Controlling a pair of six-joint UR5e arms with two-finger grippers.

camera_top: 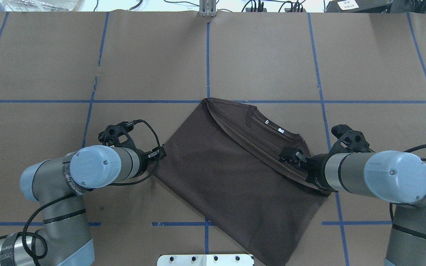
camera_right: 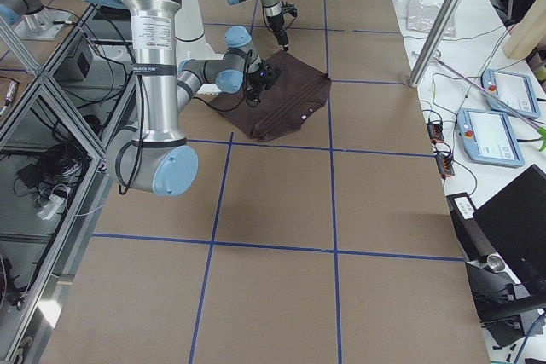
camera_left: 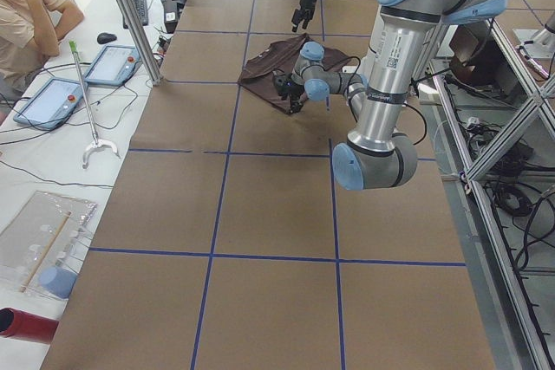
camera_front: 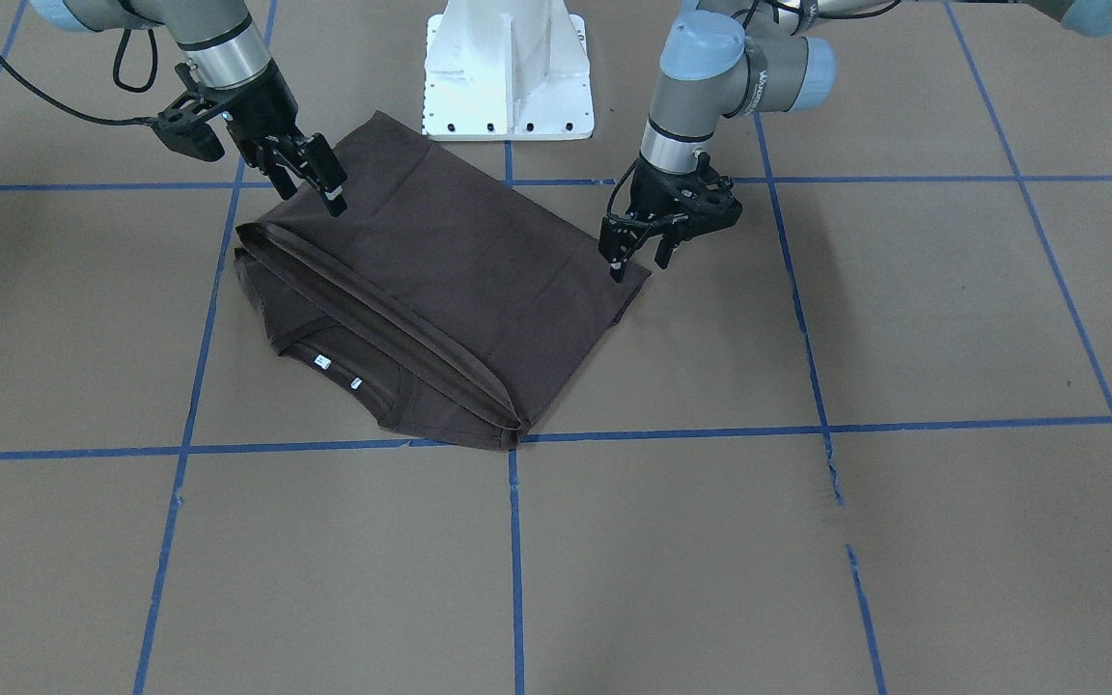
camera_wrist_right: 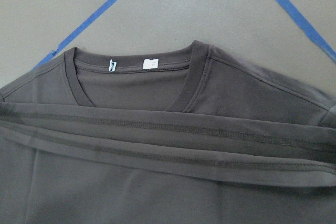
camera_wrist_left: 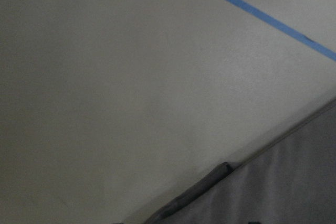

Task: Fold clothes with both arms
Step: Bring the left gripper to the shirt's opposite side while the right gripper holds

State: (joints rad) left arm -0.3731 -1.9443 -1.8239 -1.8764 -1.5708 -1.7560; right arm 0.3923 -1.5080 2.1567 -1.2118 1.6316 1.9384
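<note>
The left claw (camera_front: 640, 259) hangs with its fingers spread at a corner of the shirt, one tip over the cloth's edge and the other over the bare table (camera_top: 272, 55); I cannot tell whether it touches the cloth. The brown T-shirt (camera_top: 227, 170) lies folded and askew in the middle of the table, in front of the white pedestal (camera_front: 508, 77). Its stitched hems form a band just below the collar (camera_wrist_right: 131, 90), where two small white labels (camera_top: 267, 121) show. The right claw (camera_front: 322, 193), also spread and gripping nothing, hovers over the shirt's other end, near that band.
</note>
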